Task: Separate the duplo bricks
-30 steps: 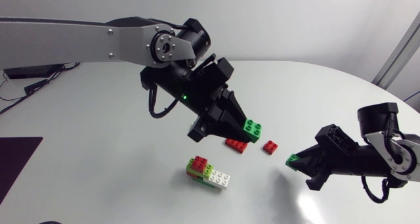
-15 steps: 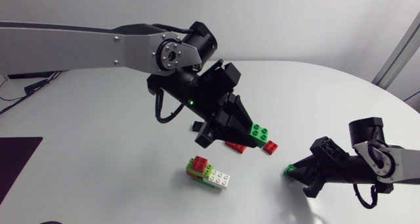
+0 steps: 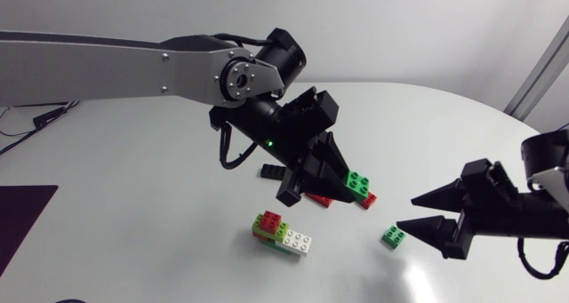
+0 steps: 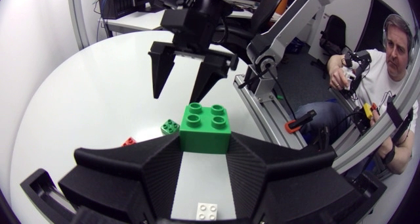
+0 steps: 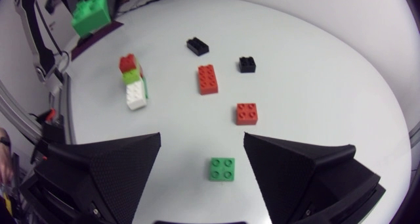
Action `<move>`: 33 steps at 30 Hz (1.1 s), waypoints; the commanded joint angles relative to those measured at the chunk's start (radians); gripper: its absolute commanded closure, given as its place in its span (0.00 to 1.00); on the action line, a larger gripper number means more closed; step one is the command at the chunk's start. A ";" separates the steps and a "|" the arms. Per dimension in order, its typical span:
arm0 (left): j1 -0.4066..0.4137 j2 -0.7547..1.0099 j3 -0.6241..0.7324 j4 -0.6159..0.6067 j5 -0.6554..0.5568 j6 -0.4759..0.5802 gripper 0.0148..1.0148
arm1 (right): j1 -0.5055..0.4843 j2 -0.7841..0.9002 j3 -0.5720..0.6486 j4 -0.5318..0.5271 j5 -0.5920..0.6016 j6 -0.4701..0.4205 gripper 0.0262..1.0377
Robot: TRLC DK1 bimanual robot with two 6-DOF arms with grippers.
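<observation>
Since a second ago our right gripper (image 3: 405,213) has dropped the small green square plastic brick (image 3: 394,236) and backed off. It's wide open and empty, with the brick on the table just ahead of it. Our left gripper (image 3: 348,184) is still clamped on the bigger green studded brick (image 3: 360,180), high over the table. Risk: if we release there, it falls to the table. The red-green-white stack (image 3: 280,233) is still joined.
</observation>
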 commanded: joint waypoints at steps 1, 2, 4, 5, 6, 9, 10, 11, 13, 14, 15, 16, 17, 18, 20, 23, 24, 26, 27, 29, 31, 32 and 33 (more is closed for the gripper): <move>-0.015 -0.019 -0.031 0.033 -0.019 -0.039 0.79 | -0.029 0.026 0.104 -0.122 -0.085 0.006 0.06; -0.021 -0.022 -0.038 0.051 -0.032 -0.047 0.79 | -0.038 0.047 0.136 -0.171 -0.117 0.006 0.06; -0.033 -0.033 -0.060 0.093 -0.058 -0.062 0.79 | -0.052 0.082 0.178 -0.231 -0.163 0.007 0.07; -0.042 -0.037 -0.069 0.109 -0.075 -0.066 0.79 | -0.059 0.096 0.196 -0.254 -0.178 0.007 0.07; -0.047 -0.039 -0.075 0.120 -0.082 -0.070 0.79 | -0.061 0.101 0.208 -0.267 -0.184 0.009 0.07; -0.053 -0.039 -0.080 0.128 -0.088 -0.078 0.79 | -0.055 0.046 0.202 -0.254 -0.183 0.009 0.07; -0.055 -0.039 -0.077 0.128 -0.087 -0.082 0.79 | -0.045 0.024 0.199 -0.253 -0.183 0.009 0.07; -0.056 -0.034 -0.072 0.128 -0.082 -0.090 0.79 | -0.032 0.004 0.198 -0.250 -0.181 0.009 0.07; -0.055 -0.028 -0.066 0.128 -0.072 -0.102 0.79 | -0.006 -0.034 0.193 -0.245 -0.180 0.004 0.08; -0.055 -0.025 -0.063 0.128 -0.068 -0.109 0.79 | 0.014 -0.054 0.191 -0.244 -0.177 0.004 0.08; -0.056 -0.020 -0.060 0.126 -0.067 -0.115 0.79 | 0.037 -0.072 0.190 -0.244 -0.172 0.004 0.08; -0.058 -0.017 -0.055 0.126 -0.065 -0.116 0.80 | 0.060 -0.094 0.185 -0.242 -0.160 0.004 0.08; -0.059 -0.013 -0.052 0.125 -0.065 -0.118 0.80 | 0.087 -0.112 0.182 -0.240 -0.151 0.007 0.08; -0.064 -0.008 -0.049 0.122 -0.064 -0.119 0.80 | 0.117 -0.126 0.181 -0.240 -0.134 0.010 0.10; -0.070 0.000 -0.041 0.119 -0.058 -0.124 0.80 | 0.165 -0.145 0.178 -0.228 -0.102 0.021 0.10; -0.076 0.013 -0.020 0.090 -0.035 -0.122 0.80 | 0.229 -0.157 0.156 -0.164 -0.045 0.062 0.10; -0.078 0.020 -0.014 0.080 -0.032 -0.121 0.80 | 0.255 -0.158 0.148 -0.138 -0.023 0.079 0.10; -0.081 0.027 -0.003 0.071 -0.026 -0.121 0.80 | 0.291 -0.160 0.144 -0.116 0.001 0.093 0.10; -0.084 0.033 0.000 0.067 -0.026 -0.119 0.80 | 0.312 -0.160 0.144 -0.110 0.012 0.101 0.10; -0.091 0.040 0.000 0.063 -0.026 -0.116 0.80 | 0.341 -0.160 0.144 -0.089 0.023 0.119 0.10; -0.094 0.044 0.000 0.063 -0.026 -0.115 0.80 | 0.352 -0.160 0.147 -0.084 0.024 0.125 0.12; -0.094 0.046 0.000 0.063 -0.027 -0.115 0.80 | 0.355 -0.160 0.147 -0.081 0.024 0.128 0.12; -0.094 0.046 0.000 0.062 -0.027 -0.115 0.80 | 0.361 -0.160 0.148 -0.078 0.026 0.135 0.12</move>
